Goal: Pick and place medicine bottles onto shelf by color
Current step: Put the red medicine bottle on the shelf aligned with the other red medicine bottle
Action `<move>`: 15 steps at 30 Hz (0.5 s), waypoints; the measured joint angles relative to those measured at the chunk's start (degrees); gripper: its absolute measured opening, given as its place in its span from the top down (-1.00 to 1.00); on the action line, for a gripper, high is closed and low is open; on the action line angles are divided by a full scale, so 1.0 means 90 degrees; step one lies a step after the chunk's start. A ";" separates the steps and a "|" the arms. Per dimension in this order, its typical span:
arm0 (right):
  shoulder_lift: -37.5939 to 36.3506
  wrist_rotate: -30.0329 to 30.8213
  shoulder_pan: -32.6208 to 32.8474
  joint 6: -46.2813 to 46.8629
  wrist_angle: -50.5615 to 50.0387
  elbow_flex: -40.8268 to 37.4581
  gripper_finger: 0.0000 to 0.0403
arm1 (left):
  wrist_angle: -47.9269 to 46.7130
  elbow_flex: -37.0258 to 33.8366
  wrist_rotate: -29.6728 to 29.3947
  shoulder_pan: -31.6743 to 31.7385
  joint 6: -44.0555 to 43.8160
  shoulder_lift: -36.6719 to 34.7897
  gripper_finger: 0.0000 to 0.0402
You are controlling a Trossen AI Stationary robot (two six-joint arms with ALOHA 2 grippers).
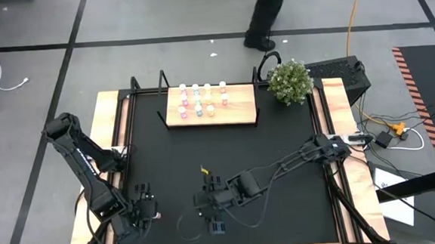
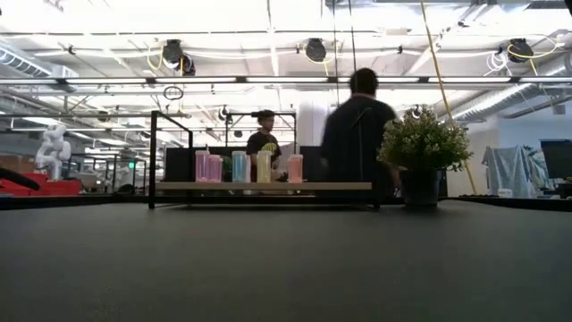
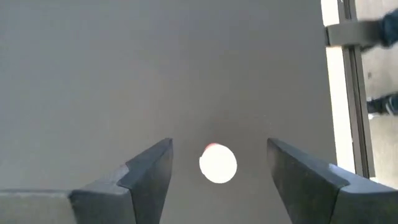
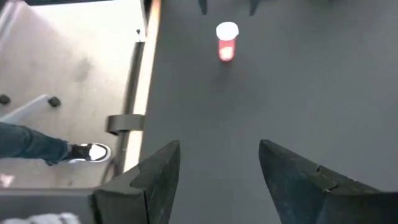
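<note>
We see the black table [image 1: 227, 155] framed by wooden side strips, with a wide bare stretch between the shelf [image 1: 211, 116] at the far edge and both arms at the near edge. The shelf carries bottles [image 1: 202, 98] with white caps in short rows; from table height they show as pink, blue, yellow and orange bodies [image 2: 248, 166] standing upright on the board. A potted plant [image 1: 289, 81] sits just beside the shelf's right end.

The left gripper [image 1: 141, 210] hangs near the front left corner, fingers spread, directly above a lone red bottle [image 3: 217, 163] that stands between them untouched. The right gripper [image 1: 214, 213] is near the front middle, fingers also apart and holding nothing; its camera sees the same red bottle [image 4: 226, 41] farther off, plus a person's shoe on the floor past the table edge. Two people [image 2: 357, 125] stand behind the shelf.
</note>
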 joint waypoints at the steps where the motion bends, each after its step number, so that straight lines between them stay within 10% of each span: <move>1: -0.0007 0.0006 0.0033 0.0080 0.0074 -0.0057 -0.05 | -0.0004 0.0000 0.0049 -0.0005 0.0082 0.0000 -0.30; 15: -0.0002 0.0259 0.0276 0.1466 0.1351 -0.0756 -0.05 | 0.0877 -0.0986 0.0409 -0.0031 0.0565 0.0019 -0.18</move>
